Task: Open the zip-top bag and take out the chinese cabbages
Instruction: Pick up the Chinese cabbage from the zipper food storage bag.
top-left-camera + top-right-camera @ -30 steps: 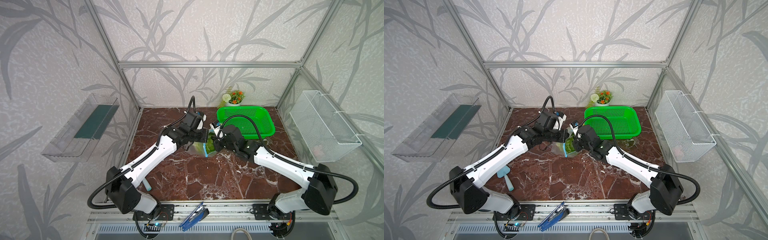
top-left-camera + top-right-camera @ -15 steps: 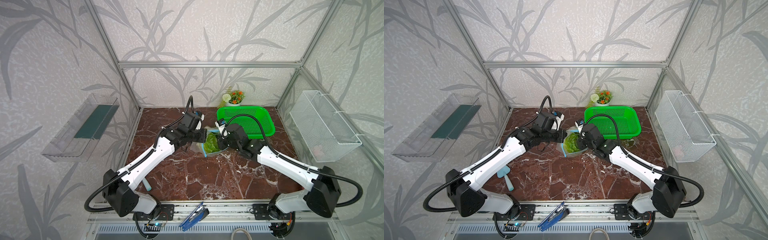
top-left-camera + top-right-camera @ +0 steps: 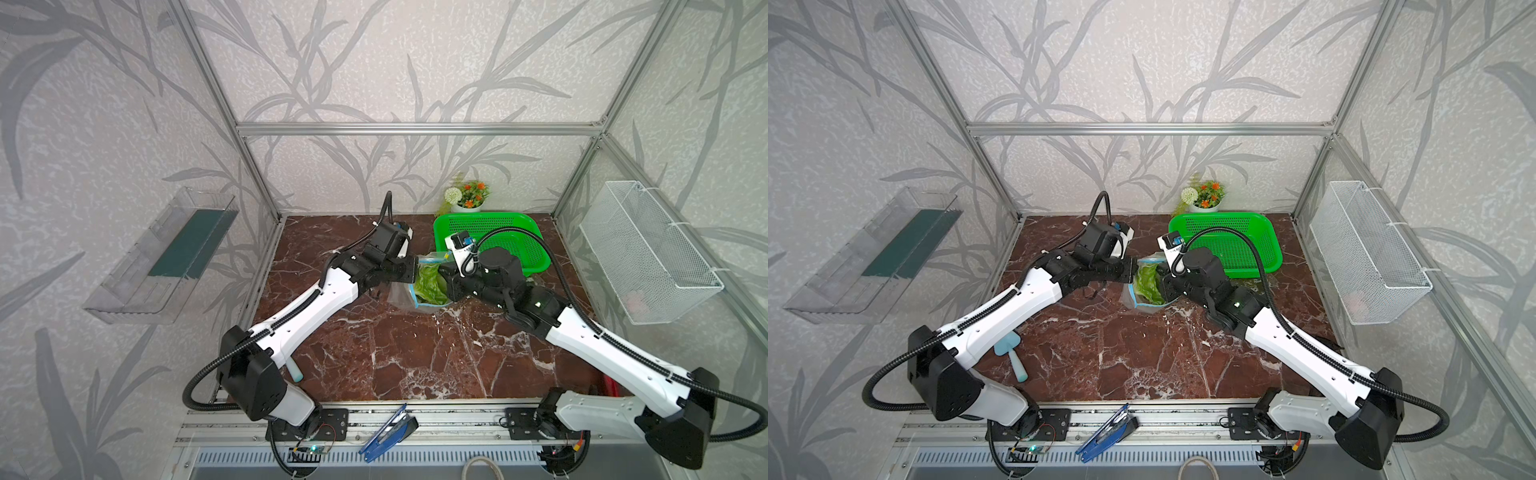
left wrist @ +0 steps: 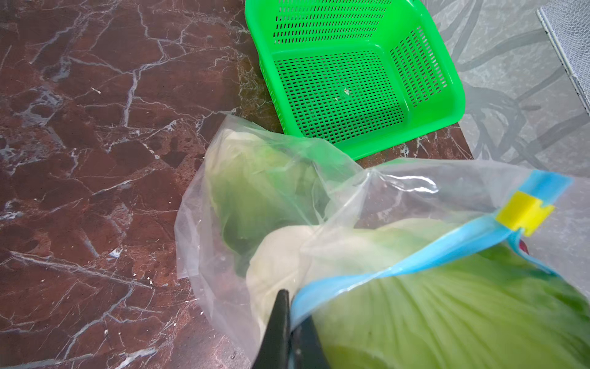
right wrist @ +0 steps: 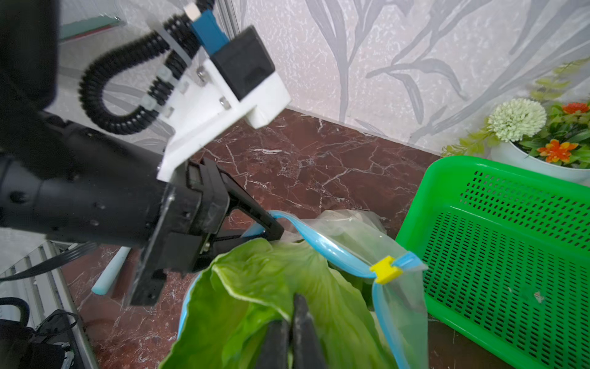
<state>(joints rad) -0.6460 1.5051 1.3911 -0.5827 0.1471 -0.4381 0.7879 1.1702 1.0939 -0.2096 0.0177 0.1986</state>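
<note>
We start at the right gripper (image 5: 289,322). Its jaws are shut on a crinkled green leaf of the nearer of the chinese cabbages (image 5: 255,287), right at the mouth of the zip-top bag (image 4: 223,204). The leaf tips spill out around the jaws, while that head's white base (image 4: 277,255) sits deeper in the pouch, away from them. Its long axis therefore runs from the jaws down into the bag. We judge that the coming pull must follow that line, back out through the mouth and not across it. We cannot tell whether the jaws grip a single leaf or a thicker fold, because the wrist view is too close there.

Facing them, the left gripper (image 5: 271,228) has its jaws pinched shut on the blue zip strip (image 4: 399,268), on the lip opposite the right jaws. The mouth stands open between the two. The yellow slider (image 4: 523,212) sits at the far end of the strip, off to one side of both pairs of jaws.

Beyond the first head, further from both jaws, the second cabbage (image 4: 252,188) lies toward the bag's closed end, which rests on the worktop (image 4: 95,127). The right arm is the nearer one for drawing a head out, and we take the left as the anchor. The green basket (image 4: 415,70) stands just past the slider end of the bag.
</note>
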